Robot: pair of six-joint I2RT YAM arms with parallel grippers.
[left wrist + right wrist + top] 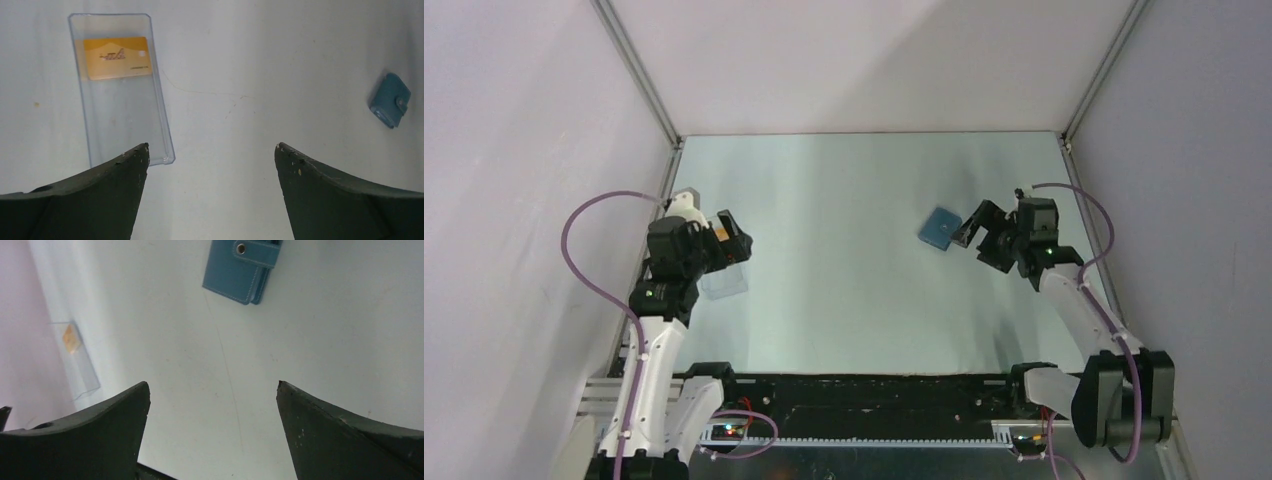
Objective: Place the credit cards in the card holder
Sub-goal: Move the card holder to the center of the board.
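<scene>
An orange credit card (117, 57) lies flat at the far end of a clear plastic tray (122, 120) on the left of the table. My left gripper (212, 150) hovers over the tray, open, with nothing between its fingers. The card holder (940, 228), a small blue wallet folded shut with a snap tab, lies right of centre. It also shows at the right edge of the left wrist view, card holder (390, 99). My right gripper (980, 238) stands just to its right, open and empty, with the card holder (241, 270) ahead of its fingertips.
The clear tray (726, 283) sits close to the left wall (544, 150) of the enclosure. The right wall (1184, 170) stands behind the right arm. A black rail (864, 395) with both arm bases runs along the near edge.
</scene>
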